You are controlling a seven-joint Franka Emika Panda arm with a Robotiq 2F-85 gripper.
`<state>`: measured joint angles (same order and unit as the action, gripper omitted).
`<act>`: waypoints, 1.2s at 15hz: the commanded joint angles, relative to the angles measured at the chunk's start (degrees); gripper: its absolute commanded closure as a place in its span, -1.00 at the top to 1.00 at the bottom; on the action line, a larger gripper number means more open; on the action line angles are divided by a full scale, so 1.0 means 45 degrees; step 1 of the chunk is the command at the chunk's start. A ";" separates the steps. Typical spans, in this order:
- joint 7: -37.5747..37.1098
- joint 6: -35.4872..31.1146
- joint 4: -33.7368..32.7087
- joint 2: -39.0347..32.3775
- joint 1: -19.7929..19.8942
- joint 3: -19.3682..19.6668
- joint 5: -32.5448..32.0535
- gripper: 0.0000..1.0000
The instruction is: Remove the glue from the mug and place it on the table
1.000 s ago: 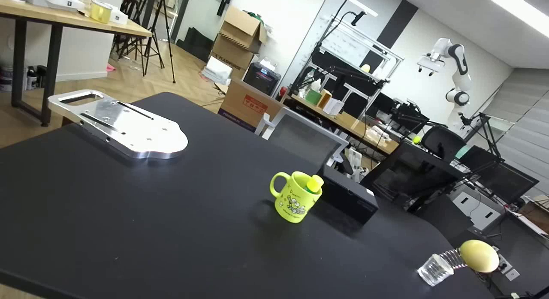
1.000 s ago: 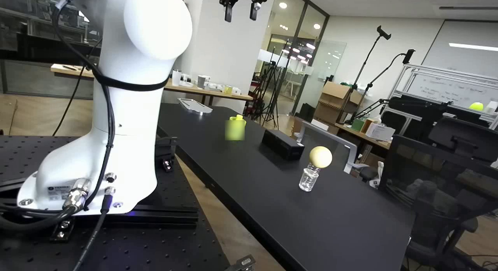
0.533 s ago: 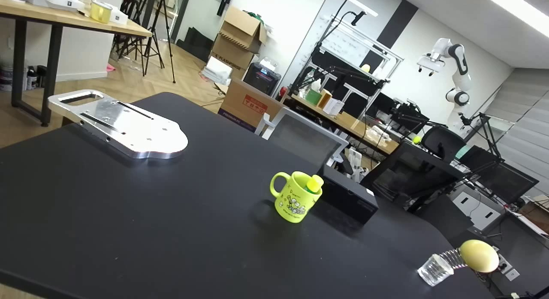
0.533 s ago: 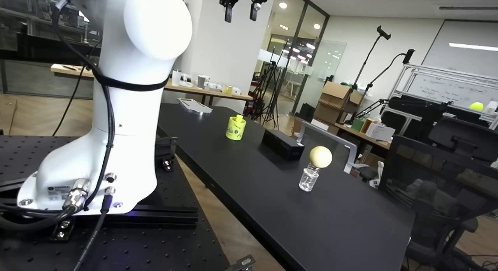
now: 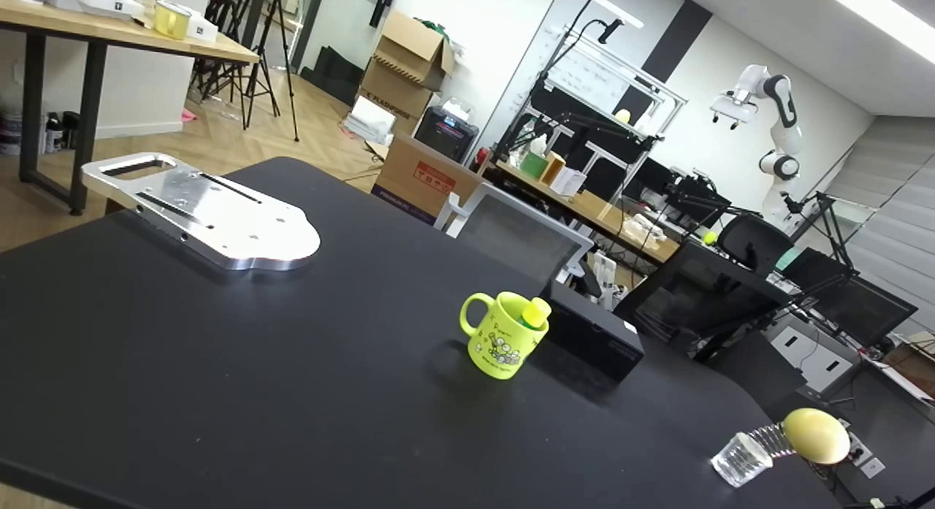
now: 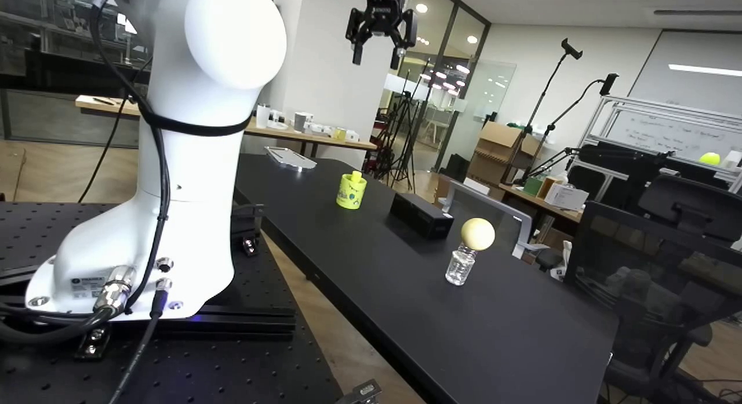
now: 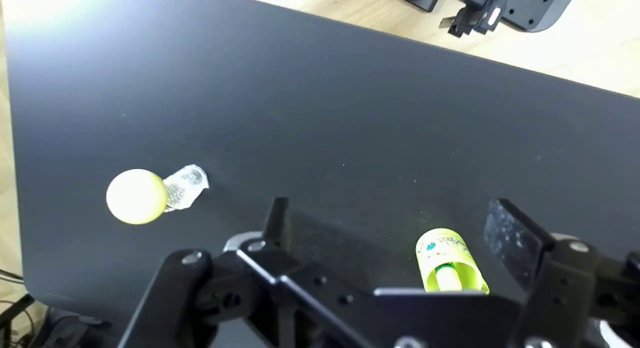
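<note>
The lime yellow-green mug (image 5: 504,345) stands upright on the black table (image 5: 292,392), its handle toward the metal plate. The glue (image 5: 537,313) stands inside it, with its yellow cap above the rim and a bit of green below the cap. The mug (image 6: 350,195) and the glue cap (image 6: 356,176) also show in the other camera's exterior view. My gripper (image 6: 377,58) is open and empty, high above the table. In the wrist view the gripper (image 7: 390,208) has its fingers wide apart, with the mug (image 7: 434,244) and glue (image 7: 448,277) seen far below between them, partly hidden by the gripper body.
A long black box (image 6: 421,215) lies beside the mug. A yellow ball on a spring (image 6: 478,235) with a clear base (image 6: 460,266) stands farther along the table. A silver metal plate (image 5: 212,209) lies at the far end. Chairs (image 5: 511,235) stand along the table's edge.
My gripper has moved down and a little to the right in an exterior view, with more of it showing. Its fingers stay apart. The mug and glue have not moved.
</note>
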<state>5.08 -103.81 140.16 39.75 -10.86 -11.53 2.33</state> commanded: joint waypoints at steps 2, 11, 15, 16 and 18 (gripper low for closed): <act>0.1671 -0.3261 -0.0572 -0.3627 -0.0516 0.0649 0.0582 1.00; 0.1891 -0.6149 -0.5041 -1.0907 -0.1188 -0.0629 -0.0217 1.00; 0.2014 -0.5895 -0.5268 -1.1379 -0.1181 -0.0895 -0.0458 1.00; 0.1979 -0.5613 -0.5693 -1.1746 -0.1227 -0.0931 -0.0585 1.00; 0.1971 -0.5394 -0.6100 -1.2076 -0.1247 -0.0942 -0.0618 1.00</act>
<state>14.15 -128.32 112.96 -14.47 -16.93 -15.22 -0.26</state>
